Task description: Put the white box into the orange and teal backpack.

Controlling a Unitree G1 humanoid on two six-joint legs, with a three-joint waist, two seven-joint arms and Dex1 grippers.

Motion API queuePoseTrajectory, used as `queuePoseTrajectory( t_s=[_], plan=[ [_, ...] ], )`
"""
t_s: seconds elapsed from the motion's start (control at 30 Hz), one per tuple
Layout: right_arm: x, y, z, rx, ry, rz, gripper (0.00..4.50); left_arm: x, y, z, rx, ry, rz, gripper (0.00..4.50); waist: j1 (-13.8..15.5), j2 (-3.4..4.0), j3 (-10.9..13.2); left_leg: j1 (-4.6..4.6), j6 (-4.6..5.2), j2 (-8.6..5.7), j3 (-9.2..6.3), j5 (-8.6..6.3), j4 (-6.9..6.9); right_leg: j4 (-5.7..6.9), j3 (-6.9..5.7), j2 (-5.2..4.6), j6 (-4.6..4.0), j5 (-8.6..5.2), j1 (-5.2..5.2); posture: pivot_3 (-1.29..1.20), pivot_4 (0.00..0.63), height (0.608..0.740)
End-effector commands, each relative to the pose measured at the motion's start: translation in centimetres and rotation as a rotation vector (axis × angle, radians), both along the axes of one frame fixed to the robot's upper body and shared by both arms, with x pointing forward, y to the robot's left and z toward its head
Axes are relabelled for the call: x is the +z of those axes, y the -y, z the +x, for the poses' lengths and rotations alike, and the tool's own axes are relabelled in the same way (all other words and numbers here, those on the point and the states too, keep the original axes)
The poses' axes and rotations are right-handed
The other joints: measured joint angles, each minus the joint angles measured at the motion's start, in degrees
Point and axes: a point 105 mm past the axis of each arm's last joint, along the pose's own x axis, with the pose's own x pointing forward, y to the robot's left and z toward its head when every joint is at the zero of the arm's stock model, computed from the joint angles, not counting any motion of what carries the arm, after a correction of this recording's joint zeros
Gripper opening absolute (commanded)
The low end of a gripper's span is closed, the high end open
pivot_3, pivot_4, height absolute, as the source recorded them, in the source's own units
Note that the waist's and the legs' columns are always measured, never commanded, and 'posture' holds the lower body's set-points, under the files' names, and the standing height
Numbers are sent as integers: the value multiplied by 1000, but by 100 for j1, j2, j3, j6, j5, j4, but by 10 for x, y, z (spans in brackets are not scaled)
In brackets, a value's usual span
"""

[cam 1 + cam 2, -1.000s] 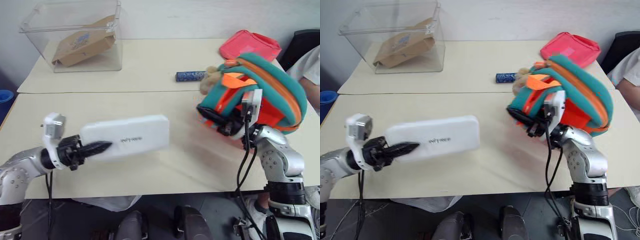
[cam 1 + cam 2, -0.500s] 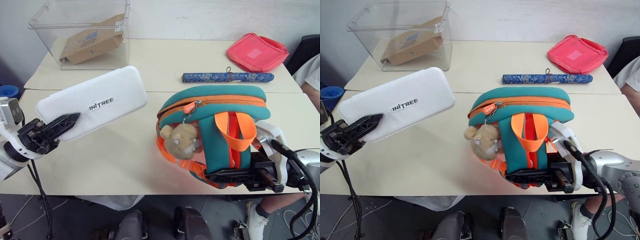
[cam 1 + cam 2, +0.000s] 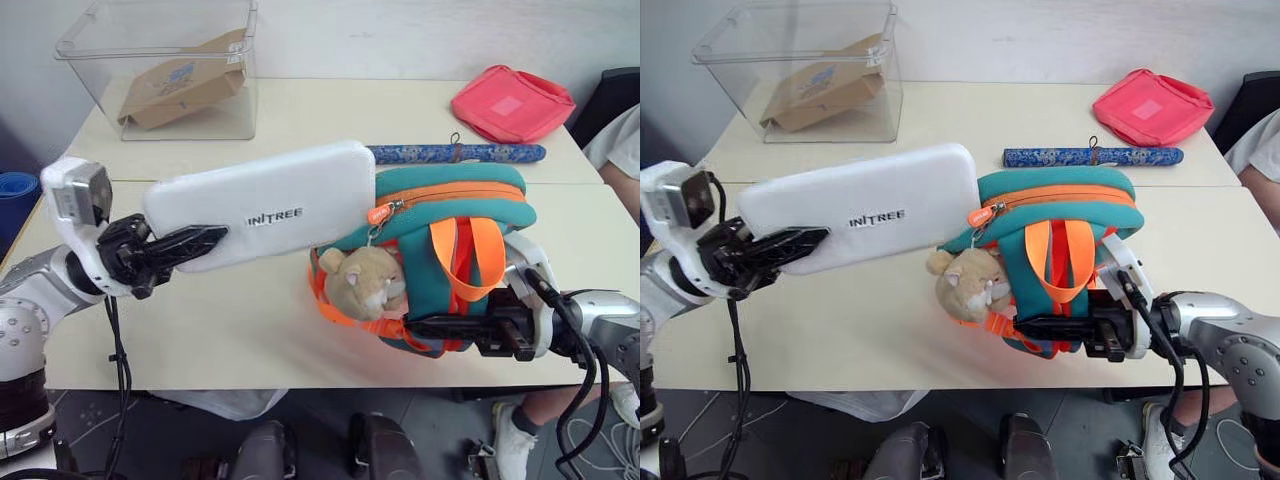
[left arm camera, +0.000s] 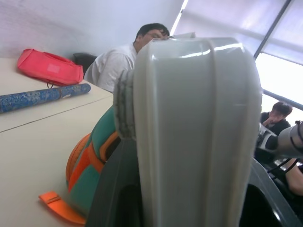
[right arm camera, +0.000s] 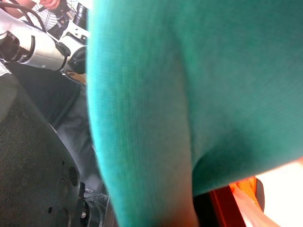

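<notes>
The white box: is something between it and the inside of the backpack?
Yes. The orange zipper along the top of the orange and teal backpack looks closed, so no opening shows. The white box, held by the left pincer, has its end right at the backpack's top.

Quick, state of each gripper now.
Left gripper: shut on the flat white box.
Right gripper: shut on the orange and teal backpack.

The white box (image 3: 265,200) sits centre-left, its right end overlapping the backpack (image 3: 440,250) at centre-right; a bin (image 3: 165,65) occupies the upper left.
</notes>
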Motion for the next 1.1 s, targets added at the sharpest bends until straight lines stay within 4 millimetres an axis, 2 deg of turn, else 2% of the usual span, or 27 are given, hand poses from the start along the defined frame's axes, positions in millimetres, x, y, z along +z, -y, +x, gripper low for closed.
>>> queuePoseTrajectory(
  t_s=[0.03,0.17,0.27,0.33,0.5,0.57,0.63,0.7,0.73,0.8,0.83,0.87,0.9,0.97,1.07,1.1],
  plan=[
    [6,-3,0,17,35,17,40,-7,13,8,4,123,177,1289,23,0,0,0,0,0,0,0,0,-1,0,0,0,0,0,0,150,740],
    [8,-2,4,4,48,14,40,-19,26,31,34,219,406,1289,138,-1,0,0,0,0,2,1,1,-2,0,0,0,0,0,0,150,740],
    [9,-1,7,-7,46,25,40,-14,50,53,36,277,455,1289,202,-2,-1,-1,2,-2,2,1,2,-1,-2,-1,0,0,0,0,150,740],
    [6,1,11,-19,41,32,40,-11,79,63,-7,296,439,1289,252,-2,-1,-1,7,-6,4,2,2,-1,1,-3,6,3,1,0,150,740],
    [-1,-1,16,-14,40,32,40,-14,179,77,-174,337,393,1289,344,-8,0,-20,39,-31,2,17,15,-3,-15,17,29,16,-1,0,150,740],
    [-3,-4,17,-10,45,35,40,-23,196,74,-243,319,413,1289,288,-8,0,-41,51,-36,5,18,15,-4,-36,18,56,31,-9,0,150,740],
    [-3,-6,19,-13,61,38,40,-30,215,79,-246,327,410,1289,225,-8,0,-52,57,-38,9,17,16,-10,-46,16,64,36,-21,0,150,740],
    [-3,-8,20,-18,73,42,40,-31,225,81,-240,338,390,1289,247,-8,0,-51,58,-38,6,19,16,-8,-54,14,65,36,-20,0,150,740],
    [-2,-8,21,-31,81,45,9,-31,229,83,-223,368,374,1639,255,-8,0,-51,61,-38,1,25,17,-10,-59,9,65,36,-19,0,150,740],
    [-1,-9,23,-52,94,50,0,-26,233,82,-215,438,307,2278,277,-8,0,-50,68,-46,-5,33,21,-17,-64,-12,64,36,-19,0,150,740],
    [-1,-9,24,-60,99,51,0,-23,233,80,-220,471,267,2369,282,-9,0,-52,76,-54,-15,39,22,-17,-66,-24,67,37,-15,0,150,740],
    [0,-9,24,-68,103,52,0,-18,228,79,-213,472,231,2749,278,-8,0,-53,78,-58,-17,40,23,-17,-64,-33,71,40,-14,0,150,740],
    [1,-10,25,-78,110,55,0,-15,219,79,-212,469,203,2983,263,-8,0,-54,82,-62,-17,41,23,-20,-59,-45,77,44,-15,0,150,740],
    [2,-10,27,-103,120,61,0,-13,186,86,-163,442,175,3530,218,-8,0,-66,86,-65,-24,41,24,-29,-58,-77,83,49,-16,0,150,740],
    [3,-10,30,-133,127,66,0,-6,142,76,-190,450,111,4394,105,-8,0,-66,80,-60,-24,41,19,-10,-74,-68,82,51,-18,0,150,740],
    [2,-10,31,-143,125,68,0,-3,130,74,-183,453,100,4455,79,-7,1,-66,77,-58,-25,42,18,-8,-82,-65,82,51,-18,0,150,740]
  ],
)
